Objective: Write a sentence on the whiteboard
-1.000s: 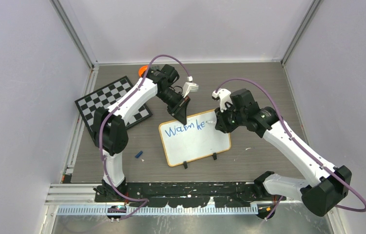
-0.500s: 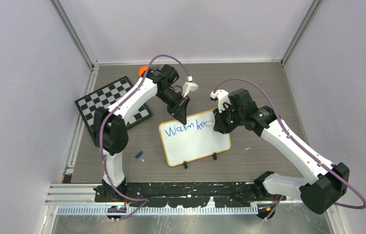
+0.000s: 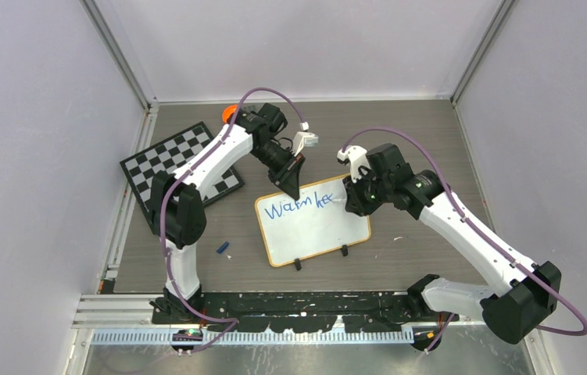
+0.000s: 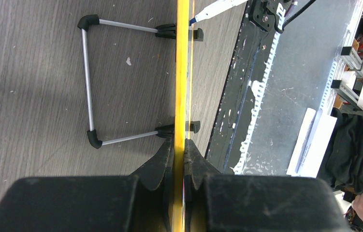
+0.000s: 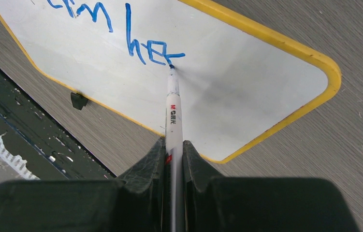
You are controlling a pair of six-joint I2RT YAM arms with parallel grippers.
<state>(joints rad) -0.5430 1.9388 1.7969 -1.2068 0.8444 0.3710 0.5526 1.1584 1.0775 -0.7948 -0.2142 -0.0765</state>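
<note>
The whiteboard (image 3: 317,230), white with a yellow rim, stands tilted on two black feet in the middle of the table. Blue script on it (image 3: 298,208) reads "Warm he" with one more stroke; it shows close up in the right wrist view (image 5: 150,50). My left gripper (image 3: 290,190) is shut on the board's top edge; the left wrist view shows its yellow rim (image 4: 182,72) edge-on between the fingers. My right gripper (image 3: 352,199) is shut on a white marker (image 5: 172,113), whose blue tip touches the board at the end of the last letter.
A black-and-white checkered board (image 3: 177,160) lies at the back left under the left arm. A small blue cap (image 3: 223,248) lies on the table left of the whiteboard. An orange object (image 3: 229,112) sits at the back behind the left arm. Grey walls enclose the table.
The right gripper has shifted slightly right along the first line with the marker, and the letter after "he" has gained a stroke. The left arm has not moved.
</note>
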